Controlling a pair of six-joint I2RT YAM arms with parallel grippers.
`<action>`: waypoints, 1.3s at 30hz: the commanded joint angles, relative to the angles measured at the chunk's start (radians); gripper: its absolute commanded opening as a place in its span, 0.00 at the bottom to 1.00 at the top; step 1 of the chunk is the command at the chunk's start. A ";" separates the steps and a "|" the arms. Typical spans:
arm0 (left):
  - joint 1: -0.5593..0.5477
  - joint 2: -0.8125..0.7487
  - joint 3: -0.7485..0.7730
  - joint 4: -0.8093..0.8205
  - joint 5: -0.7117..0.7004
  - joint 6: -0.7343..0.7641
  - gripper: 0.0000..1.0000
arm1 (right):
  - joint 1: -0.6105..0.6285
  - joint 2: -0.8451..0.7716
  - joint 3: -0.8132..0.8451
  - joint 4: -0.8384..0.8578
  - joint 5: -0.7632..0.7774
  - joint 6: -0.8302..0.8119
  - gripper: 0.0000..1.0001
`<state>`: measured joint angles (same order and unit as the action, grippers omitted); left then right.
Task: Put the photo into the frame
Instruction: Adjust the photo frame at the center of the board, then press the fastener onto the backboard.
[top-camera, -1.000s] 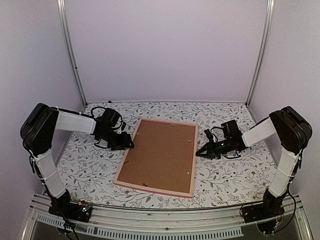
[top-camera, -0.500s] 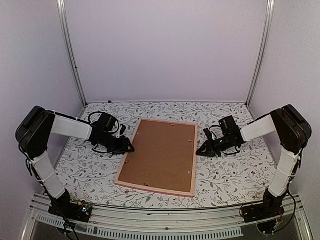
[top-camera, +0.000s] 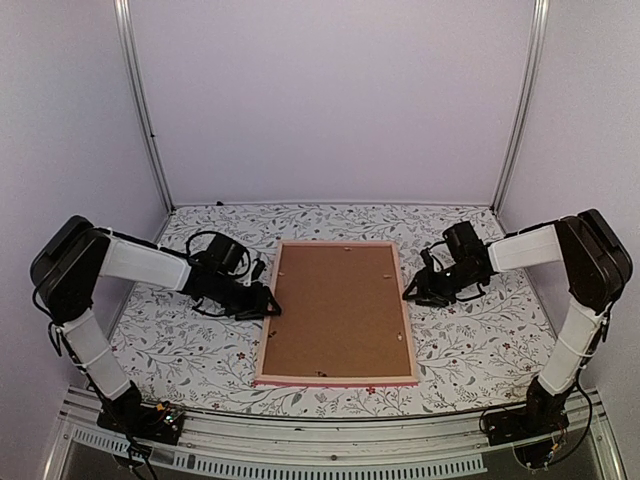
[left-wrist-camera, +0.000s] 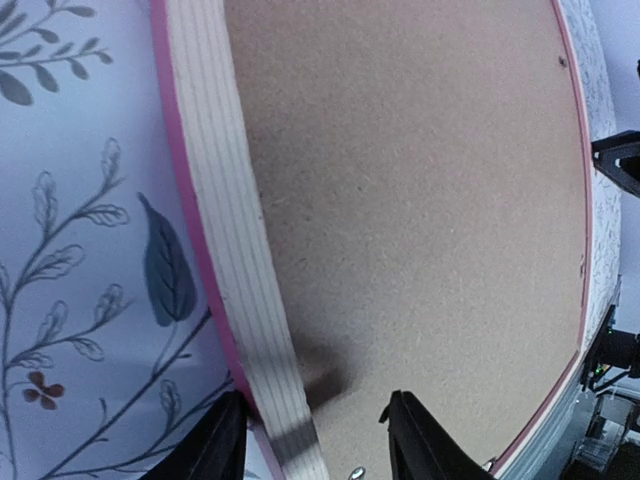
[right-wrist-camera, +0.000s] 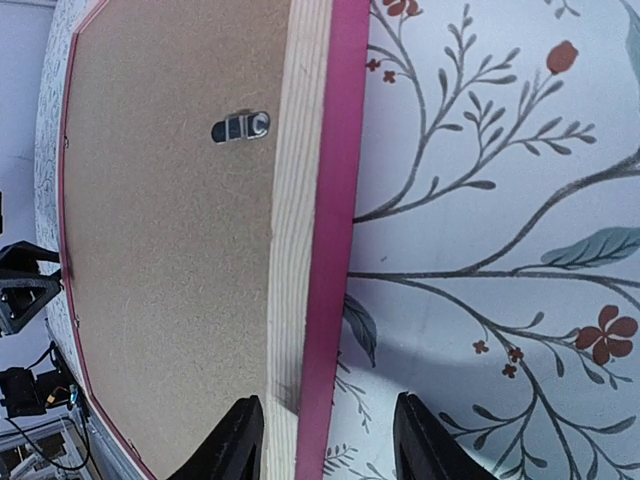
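Frame (top-camera: 335, 312) lay back-up on desk (top-camera: 470, 345); left fingers (left-wrist-camera: 225, 450) and right fingers (right-wrist-camera: 425, 445), parted, straddled its opposite side rails without gripping.

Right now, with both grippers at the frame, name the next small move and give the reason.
Probably close both. The left gripper and right gripper stand open astride the side rails of the frame, which lies flat, backing board up; a grip would let them turn it.
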<state>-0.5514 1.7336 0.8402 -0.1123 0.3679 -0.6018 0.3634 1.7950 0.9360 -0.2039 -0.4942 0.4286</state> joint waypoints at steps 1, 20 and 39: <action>-0.062 -0.033 0.019 0.043 0.014 -0.017 0.51 | -0.002 -0.044 -0.006 -0.048 0.051 -0.014 0.48; -0.161 -0.131 0.077 -0.182 -0.205 0.111 0.77 | 0.066 -0.064 -0.009 -0.104 0.218 -0.022 0.25; -0.254 -0.202 0.027 -0.289 -0.361 0.037 0.80 | 0.096 -0.064 -0.032 -0.046 0.185 0.012 0.32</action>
<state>-0.7918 1.5448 0.8646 -0.3725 0.0505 -0.5514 0.4431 1.7401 0.9276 -0.2619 -0.3088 0.4286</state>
